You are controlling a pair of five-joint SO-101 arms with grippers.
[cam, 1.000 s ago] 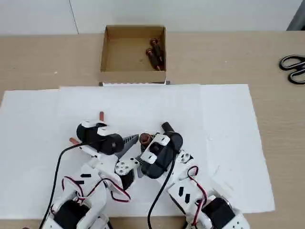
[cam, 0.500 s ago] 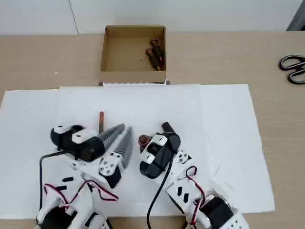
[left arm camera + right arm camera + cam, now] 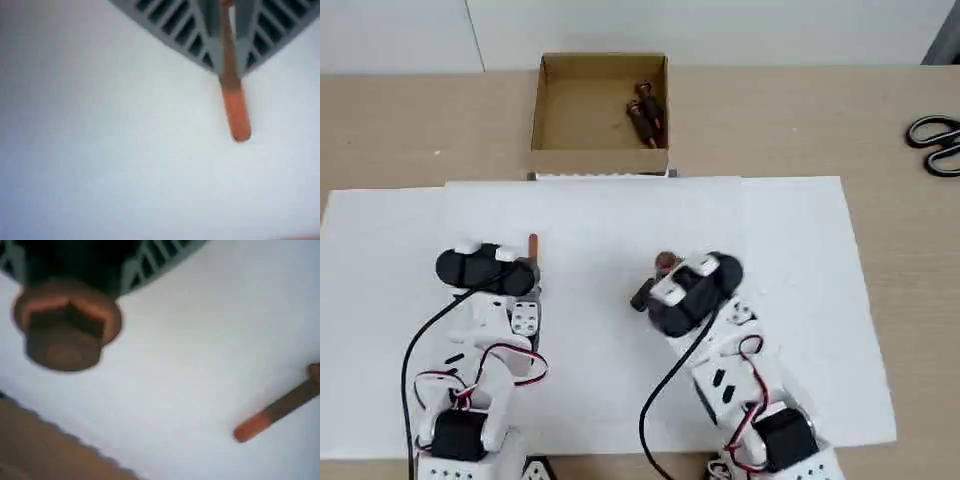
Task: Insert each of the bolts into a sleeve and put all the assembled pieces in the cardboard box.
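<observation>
A thin bolt (image 3: 237,115) with an orange tip lies on the white paper (image 3: 790,260), and its tip (image 3: 533,243) pokes out beside the left arm in the high view. My left gripper (image 3: 230,75) is down over it, its grey fingers closed in on the shaft. My right gripper (image 3: 70,275) is shut on a brown hex-headed piece (image 3: 65,335), which sits at that arm's front (image 3: 666,263) mid-sheet. The cardboard box (image 3: 552,110) stands beyond the paper's far edge with assembled brown pieces (image 3: 645,110) in its right part.
Black-handled scissors (image 3: 935,140) lie on the wooden table at the far right. The right wrist view also catches the thin bolt (image 3: 275,412) farther off and the cardboard box past the paper's edge.
My left gripper left the brown piece, opened, swung left and came down over the thin bolt. The right arm moved right and away from me with the brown piece.
</observation>
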